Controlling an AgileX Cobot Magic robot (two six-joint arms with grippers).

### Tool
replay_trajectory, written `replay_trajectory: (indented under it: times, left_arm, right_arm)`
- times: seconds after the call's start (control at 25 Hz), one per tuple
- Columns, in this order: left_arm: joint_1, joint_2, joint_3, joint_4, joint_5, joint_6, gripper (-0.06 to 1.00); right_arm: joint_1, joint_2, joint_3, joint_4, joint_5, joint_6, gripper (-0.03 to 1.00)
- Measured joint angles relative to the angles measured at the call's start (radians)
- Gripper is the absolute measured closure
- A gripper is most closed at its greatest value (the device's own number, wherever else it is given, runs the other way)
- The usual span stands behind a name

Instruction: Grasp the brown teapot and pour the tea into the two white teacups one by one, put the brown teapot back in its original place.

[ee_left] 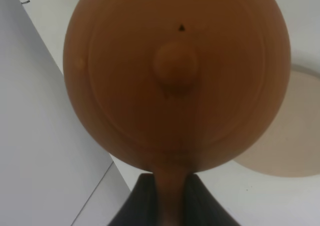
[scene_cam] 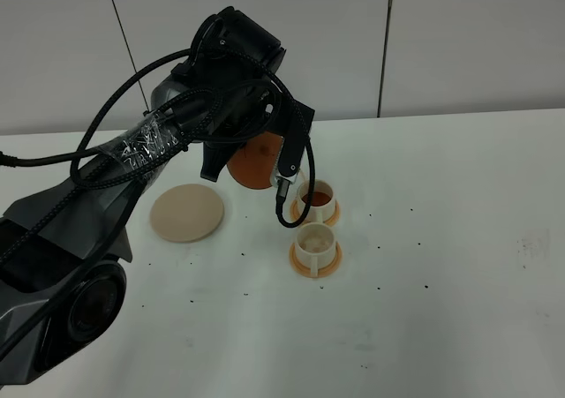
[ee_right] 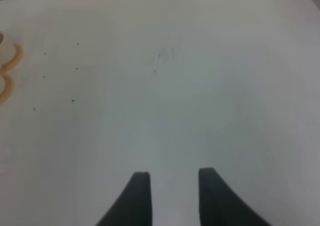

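Brown teapot (scene_cam: 252,164) aloft, upper centre of high view, beside far teacup (scene_cam: 327,211) holding tea (scene_cam: 317,196). Left tool (ee_left: 171,186) pinching loop handle (ee_left: 172,211). Right tool (ee_right: 174,186) spread over desk (ee_right: 200,85). Clay likely rigid, brittle, liquid-heavy (lid may slip); handle best hold.

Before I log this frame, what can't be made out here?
- Exterior high: the spout of the brown teapot and any stream are hidden behind the left gripper.
- Left wrist: blurred; the teapot's body fills it, spout unseen.
- Right wrist: the orange coasters are cut off by the edge.
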Motion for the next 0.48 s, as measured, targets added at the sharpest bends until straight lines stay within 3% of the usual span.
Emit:
replay_trajectory:
  times: [0.48]
  left_arm:
    - [-0.008,0.030,0.000,0.012,0.000,-0.004,0.77]
  right_arm:
    - [0.000,0.000,0.000,0.000,0.000,0.000,0.74]
